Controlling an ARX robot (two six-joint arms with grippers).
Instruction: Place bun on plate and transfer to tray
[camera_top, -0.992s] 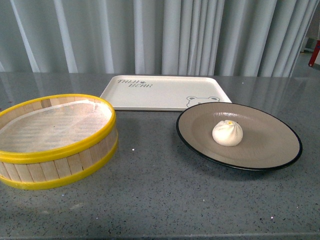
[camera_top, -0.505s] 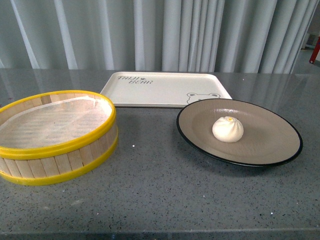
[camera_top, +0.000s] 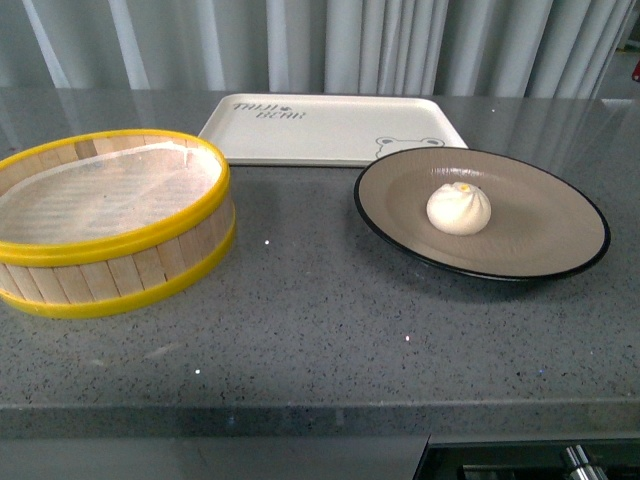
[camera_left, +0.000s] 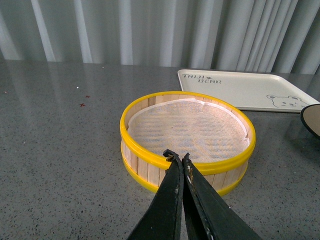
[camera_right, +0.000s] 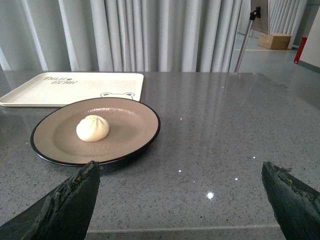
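Note:
The white pleated bun (camera_top: 459, 209) (camera_right: 92, 128) sits near the middle of the tan plate (camera_top: 540, 250) (camera_right: 135, 125) with the black rim, on the right of the grey table. Behind it lies the cream tray (camera_top: 320, 135) (camera_right: 60, 87) (camera_left: 240, 87) with a bear face, bare. Neither arm shows in the front view. My left gripper (camera_left: 178, 157) is shut with nothing in it, just in front of the steamer basket. My right gripper (camera_right: 180, 172) is wide open and empty above the table's near edge, the plate a little ahead of one finger.
A round bamboo steamer basket (camera_top: 110, 225) (camera_left: 187, 135) with yellow rims and a white liner stands on the left, empty. The table's front edge (camera_top: 300, 420) runs across the lower front view. Grey curtains hang behind.
The front view has tipped downward: basket, plate and tray sit higher in the picture, and the table's front edge now shows. The bun and plate have not moved on the table.

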